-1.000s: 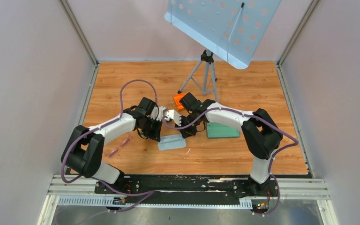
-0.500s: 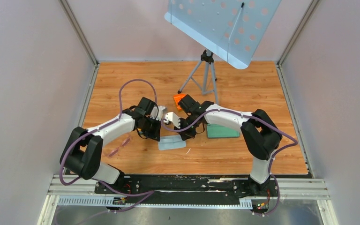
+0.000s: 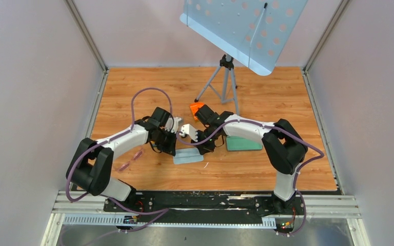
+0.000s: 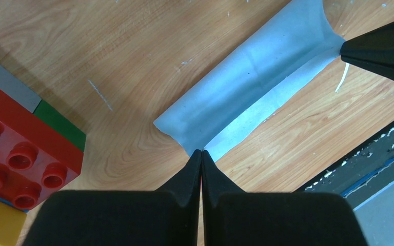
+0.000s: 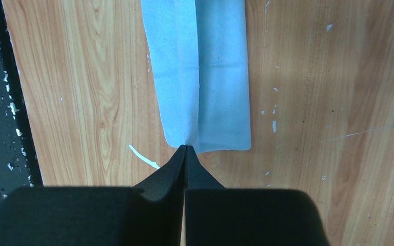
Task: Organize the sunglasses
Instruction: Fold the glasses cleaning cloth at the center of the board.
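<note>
The sunglasses (image 3: 131,159) lie faint pink on the wood at the left, beside the left forearm and apart from both grippers. The blue-grey cloth (image 3: 188,156) lies folded lengthwise between the two grippers. My left gripper (image 4: 201,152) is shut, pinching the cloth (image 4: 246,87) at its near end; in the top view the gripper (image 3: 174,150) is at the cloth's left end. My right gripper (image 5: 185,147) is shut, pinching the cloth (image 5: 205,77) at its fold; in the top view it (image 3: 203,149) is at the right end. The case (image 3: 243,143), green side up, lies right of the cloth.
A tripod (image 3: 226,82) holding a perforated pale blue plate (image 3: 246,28) stands at the back. An orange object (image 3: 195,108) lies behind the right wrist. A red, green and yellow toy brick block (image 4: 20,154) sits left of the left gripper. Walls enclose three sides.
The right wrist has shifted slightly left and nearer. Both grippers stay shut at the cloth's ends. The sunglasses and the case have not moved.
</note>
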Robot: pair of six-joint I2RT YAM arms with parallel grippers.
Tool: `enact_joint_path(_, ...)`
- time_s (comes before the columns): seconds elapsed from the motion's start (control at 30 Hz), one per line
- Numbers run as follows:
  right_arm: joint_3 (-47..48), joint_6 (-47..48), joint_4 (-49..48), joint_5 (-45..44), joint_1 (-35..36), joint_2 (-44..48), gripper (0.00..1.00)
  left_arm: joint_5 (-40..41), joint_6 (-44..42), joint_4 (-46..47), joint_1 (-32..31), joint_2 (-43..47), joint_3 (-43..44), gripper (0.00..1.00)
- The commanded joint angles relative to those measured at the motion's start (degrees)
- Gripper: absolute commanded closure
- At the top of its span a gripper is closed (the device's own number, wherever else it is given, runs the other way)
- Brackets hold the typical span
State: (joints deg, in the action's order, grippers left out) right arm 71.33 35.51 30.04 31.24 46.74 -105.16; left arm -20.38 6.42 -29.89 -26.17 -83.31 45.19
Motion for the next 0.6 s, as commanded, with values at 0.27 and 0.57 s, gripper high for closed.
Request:
enact_joint_path(0.27, -0.61, 0.47, 1.64, 0.85, 1.24, -2.62, 1.00, -1.61, -0.65, -0.77, -0.89, -3.07, -0.50, 1.00)
enact_joint_path(0.57, -0.44, 0.47, 1.69, 0.87, 1.31, -3.33, 1.00, -2.22, -0.79, -1.10, -1.31, -3.17, -0.54, 1.00)
